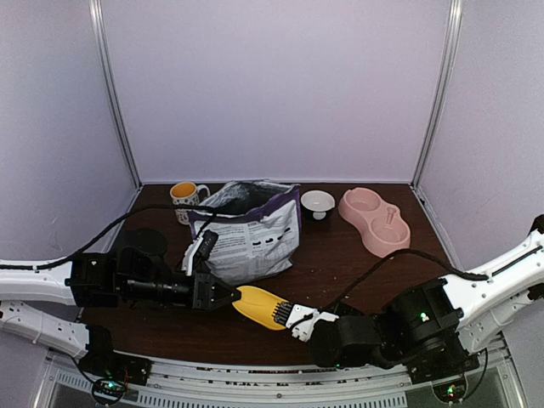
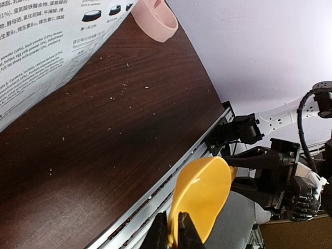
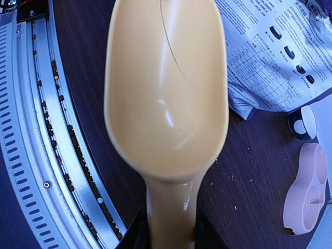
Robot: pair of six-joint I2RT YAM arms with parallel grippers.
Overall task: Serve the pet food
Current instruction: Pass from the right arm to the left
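The yellow scoop (image 1: 262,307) hangs empty just above the table's front edge, held from both ends. My left gripper (image 1: 228,297) is shut on the rim of its bowl end; in the left wrist view (image 2: 175,236) the fingers pinch the scoop (image 2: 203,192). My right gripper (image 1: 297,321) is shut on its handle, as the right wrist view (image 3: 170,233) shows below the scoop's bowl (image 3: 166,83). The purple pet food bag (image 1: 251,229) lies open behind the scoop. The pet food inside it is hidden. Small brown pellets (image 3: 72,137) lie in the front rail's groove.
A pink double bowl (image 1: 374,219) sits at the back right, a small white bowl (image 1: 318,202) beside the bag, and a spotted mug (image 1: 185,195) at the back left. Crumbs dot the dark table (image 2: 119,124). White walls enclose three sides.
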